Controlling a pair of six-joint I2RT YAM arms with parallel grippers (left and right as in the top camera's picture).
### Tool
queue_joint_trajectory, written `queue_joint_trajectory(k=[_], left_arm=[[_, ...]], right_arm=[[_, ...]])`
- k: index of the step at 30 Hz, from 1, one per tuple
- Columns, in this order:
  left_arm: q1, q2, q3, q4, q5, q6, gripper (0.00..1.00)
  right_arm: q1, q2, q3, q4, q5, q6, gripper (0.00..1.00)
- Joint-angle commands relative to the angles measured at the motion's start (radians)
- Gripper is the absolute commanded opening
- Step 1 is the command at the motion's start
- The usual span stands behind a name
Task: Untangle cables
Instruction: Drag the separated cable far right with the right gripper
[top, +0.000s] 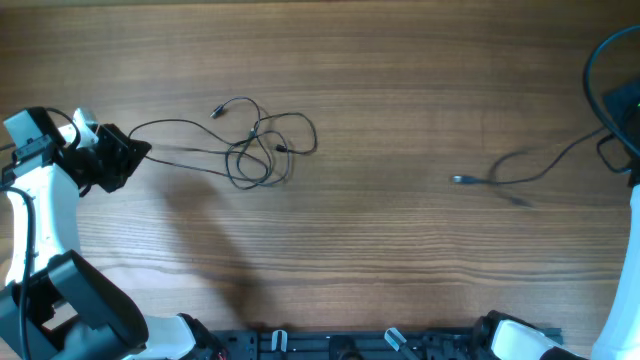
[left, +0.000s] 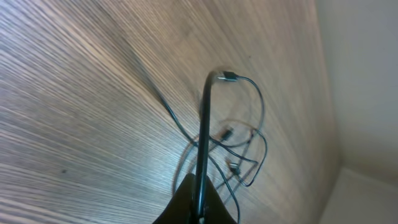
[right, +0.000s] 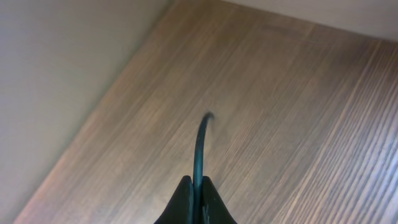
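Overhead, left fingers (top: 133, 152) pinching knotted cables (top: 262, 150), right fingers (right: 184, 200) pinching loose strand (top: 530, 170)

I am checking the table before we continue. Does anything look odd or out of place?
The black cables left of centre lie looped over each other in a tangle, one strand running to the left gripper. A separate cable lies apart on the right, held by the right gripper.

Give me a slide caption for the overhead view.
Left gripper pinches a strand of the tangled cables; a loose cable stretches toward the right edge.
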Motion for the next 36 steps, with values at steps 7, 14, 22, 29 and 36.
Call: queue_joint_trajectory(k=[7,14,22,29,36], left_arm=[[-0.376,-0.013,-0.002,0.007,0.080,0.063,0.04],[-0.694,-0.013,-0.002,-0.019,-0.145,0.063,0.06],[-0.762,-0.013,-0.002,-0.019,-0.158,0.062,0.06],[-0.762,-0.013,-0.002,-0.042,-0.158,0.062,0.06],[-0.762,-0.013,-0.002,-0.053,-0.158,0.062,0.06]], right_arm=[[0.049,0.011,0.014,0.174,-0.572,-0.518,0.04],[0.049,0.005,0.014,0.618,-0.138,-0.669,0.04],[0.049,0.092,0.010,0.088,-0.094,-0.589,0.04],[0.010,0.297,0.010,0.025,-0.126,-0.497,0.04],[-0.227,0.306,0.010,0.068,-0.126,-0.240,0.86]])
